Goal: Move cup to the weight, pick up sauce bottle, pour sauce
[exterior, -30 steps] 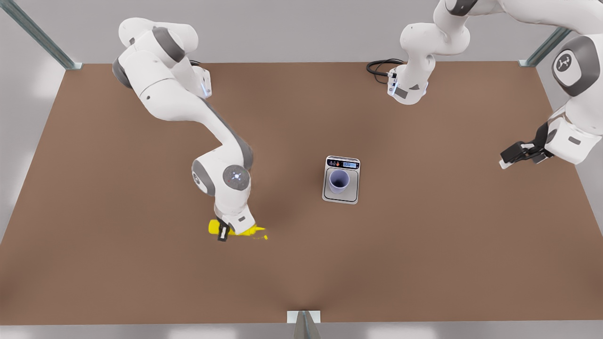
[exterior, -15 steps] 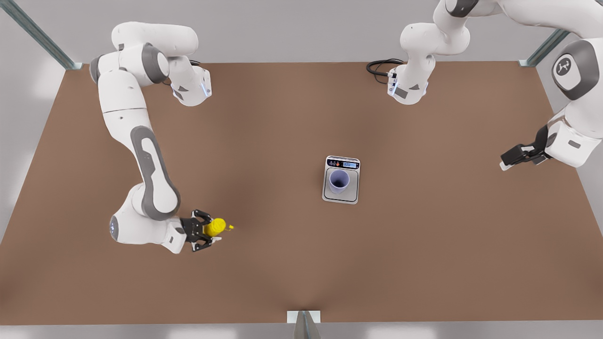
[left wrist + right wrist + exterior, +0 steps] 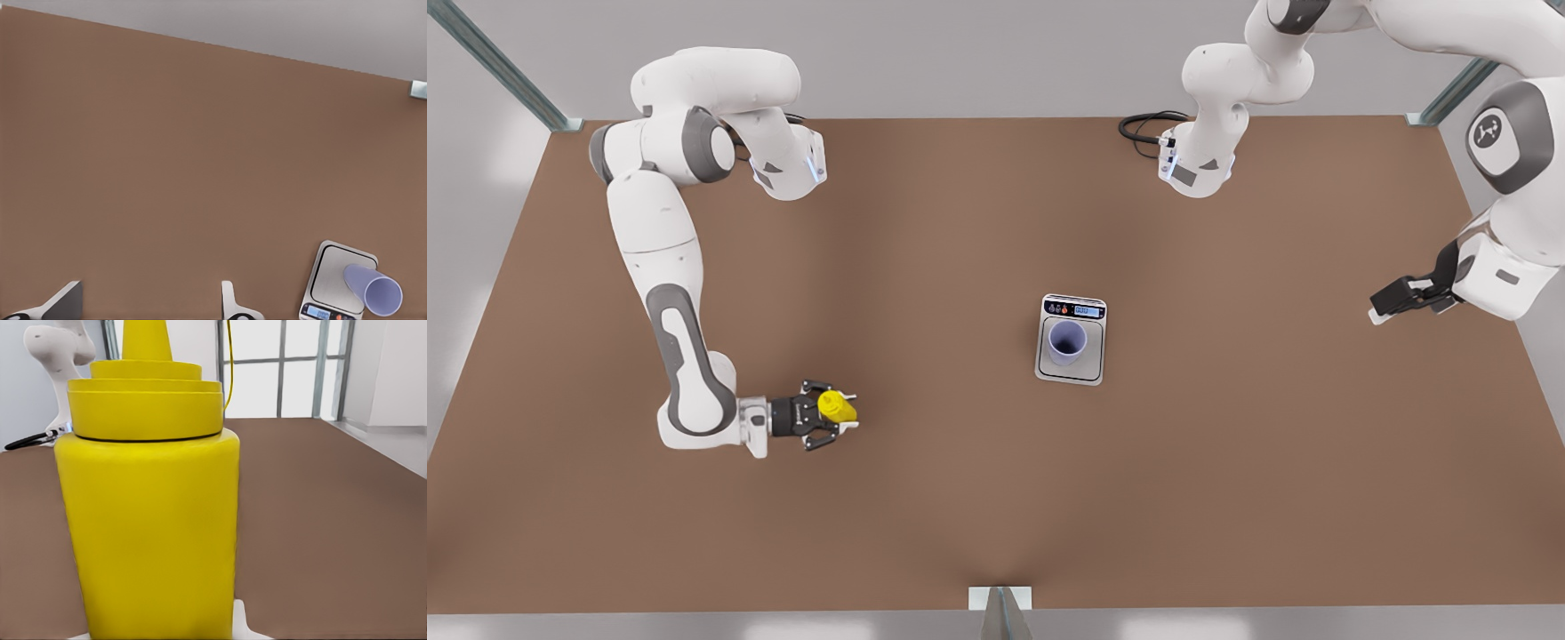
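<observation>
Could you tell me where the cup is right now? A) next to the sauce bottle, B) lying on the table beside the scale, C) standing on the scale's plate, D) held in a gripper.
C: the cup stands upright on the weight, far from both the right gripper holding the sauce bottle and the waiting left gripper.

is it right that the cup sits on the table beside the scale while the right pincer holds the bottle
Not quite. The cup stands on the scale, not beside it on the table, as the front view shows. The rest holds: the right pincer holds the bottle, and the left pincer waits off to the side.
</observation>
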